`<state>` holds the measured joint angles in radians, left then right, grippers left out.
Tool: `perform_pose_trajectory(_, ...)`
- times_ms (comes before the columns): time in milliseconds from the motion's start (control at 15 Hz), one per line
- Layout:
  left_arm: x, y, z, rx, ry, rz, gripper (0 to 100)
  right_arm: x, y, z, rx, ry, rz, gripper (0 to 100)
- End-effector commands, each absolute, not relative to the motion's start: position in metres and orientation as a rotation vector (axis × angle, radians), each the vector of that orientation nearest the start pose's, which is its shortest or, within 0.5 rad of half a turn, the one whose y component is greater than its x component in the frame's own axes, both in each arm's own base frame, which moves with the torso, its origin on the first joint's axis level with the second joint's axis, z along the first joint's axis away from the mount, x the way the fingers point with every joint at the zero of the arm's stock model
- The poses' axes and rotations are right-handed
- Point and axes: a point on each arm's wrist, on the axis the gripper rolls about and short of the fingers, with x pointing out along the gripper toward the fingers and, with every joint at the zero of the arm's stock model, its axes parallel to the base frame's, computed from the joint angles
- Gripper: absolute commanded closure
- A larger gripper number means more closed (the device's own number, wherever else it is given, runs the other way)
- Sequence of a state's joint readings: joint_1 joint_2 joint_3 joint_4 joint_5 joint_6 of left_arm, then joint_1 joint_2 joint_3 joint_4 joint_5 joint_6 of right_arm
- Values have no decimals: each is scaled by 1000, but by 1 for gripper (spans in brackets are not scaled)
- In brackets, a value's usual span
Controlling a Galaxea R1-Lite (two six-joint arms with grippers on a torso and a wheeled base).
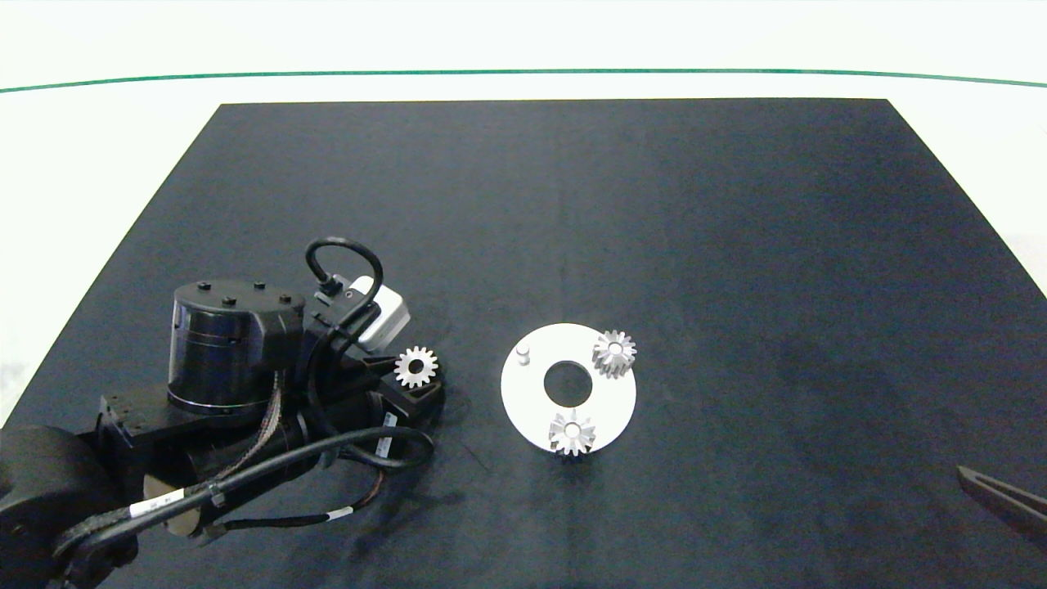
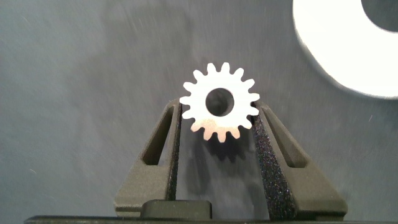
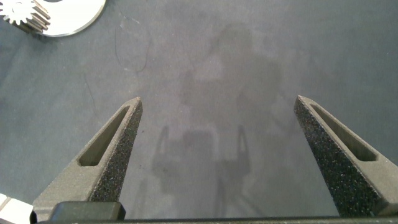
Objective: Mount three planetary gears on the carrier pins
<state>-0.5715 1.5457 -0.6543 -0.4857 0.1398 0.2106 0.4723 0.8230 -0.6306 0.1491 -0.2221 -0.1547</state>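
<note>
We count three planetary gears, one white disc (with a centre hole), one bare carrier pin, and two grippers.

A big black mat covers most of the white table. A thin green line runs across the table at 12 o'clock, past the mat's far edge

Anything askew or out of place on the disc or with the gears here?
Nothing stands out. Two gears sit on pins of the disc; the third pin is bare. The left gripper holds the last gear left of the disc. The right gripper is open at the mat's right edge.
</note>
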Motion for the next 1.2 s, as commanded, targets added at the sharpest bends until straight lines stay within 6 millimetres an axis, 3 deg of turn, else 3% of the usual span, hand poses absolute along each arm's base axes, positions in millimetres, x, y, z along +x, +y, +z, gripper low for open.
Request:
perform_pose_trajectory(67,218,-141,186,347,281,-463,100,72,32,225,-272,310,274,0)
perform_pose_trajectory(333,220,-159,199,356,246,-506,100,72,31,226,-271,306,273,0)
perform_pose_trajectory(533,211,-171,209,369,249,-553,100,71,31,226,-271,304,271,0)
perform_pose_trajectory(800,204,-187,213,381,234,-587,100,70,30,227,-270,296,269,0)
perform_pose_trajectory(1200,211,-206,204,397,255,-618,100,70,30,228,-269,294,269,0)
